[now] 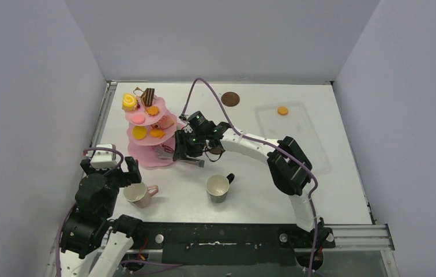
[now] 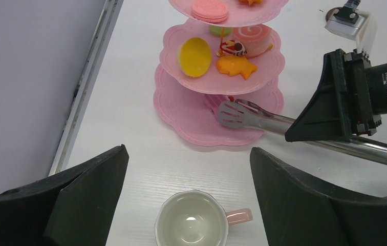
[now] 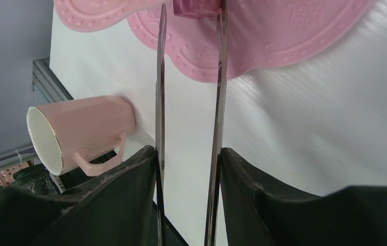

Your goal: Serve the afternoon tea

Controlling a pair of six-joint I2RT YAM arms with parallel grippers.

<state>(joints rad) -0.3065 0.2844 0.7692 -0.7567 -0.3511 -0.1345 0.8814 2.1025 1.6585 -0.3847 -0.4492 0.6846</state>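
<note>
The pink three-tier stand (image 1: 146, 158) stands at the left middle, with several toy pastries on its tiers, among them a yellow roll (image 1: 129, 102). My right gripper (image 1: 184, 156) is shut on the metal tongs (image 1: 172, 154). The tong tips pinch a dark pink pastry (image 3: 196, 6) over the bottom tier (image 3: 294, 36). One orange pastry (image 1: 283, 110) lies in the clear tray. My left gripper (image 1: 112, 168) is open and empty, just above the pink mug (image 1: 138, 194), which also shows in the left wrist view (image 2: 191, 225). The black mug (image 1: 218, 188) stands at the near centre. One brown coaster (image 1: 230, 99) lies at the back; the other is partly in view beneath my right arm.
The clear plastic tray (image 1: 314, 144) lies at the right. Grey walls close in the left, back and right sides. A metal rail (image 1: 103, 109) runs along the table's left edge. A purple cable arcs over my right arm.
</note>
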